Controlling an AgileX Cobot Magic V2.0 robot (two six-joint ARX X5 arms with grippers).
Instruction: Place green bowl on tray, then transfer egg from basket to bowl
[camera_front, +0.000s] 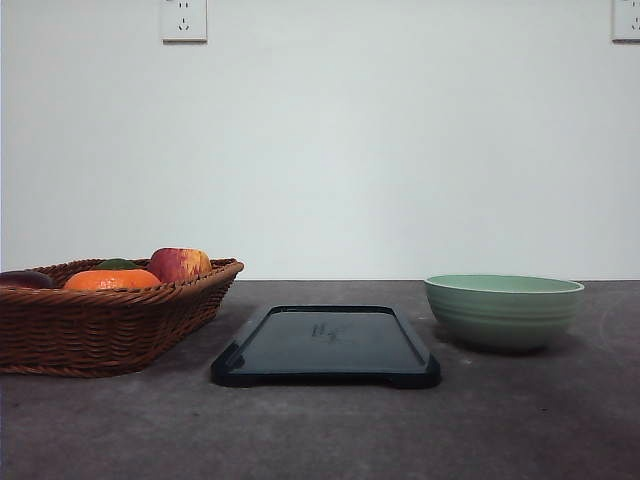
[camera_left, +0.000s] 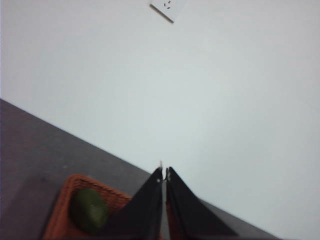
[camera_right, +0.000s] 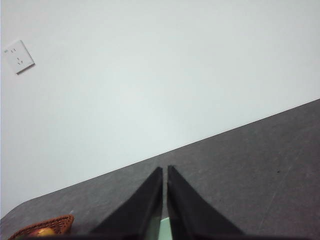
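The pale green bowl (camera_front: 503, 309) stands on the dark table to the right of the tray (camera_front: 326, 345); the flat dark tray lies bare at the table's middle. At the left sits the brown wicker basket (camera_front: 105, 312); the egg is hidden among the fruit. My left gripper (camera_left: 164, 171) is shut with nothing between its black fingers, above the basket's corner (camera_left: 67, 200). With its fingers pressed together on nothing, my right gripper (camera_right: 165, 170) is shut too, and a sliver of the green bowl (camera_right: 165, 231) shows under it.
In the basket lie a red-yellow apple (camera_front: 179, 264), an orange fruit (camera_front: 112, 279), a dark green fruit (camera_left: 88, 210) and a dark reddish thing (camera_front: 25, 279) at the left edge. A white wall with sockets (camera_front: 184, 19) rises behind the table.
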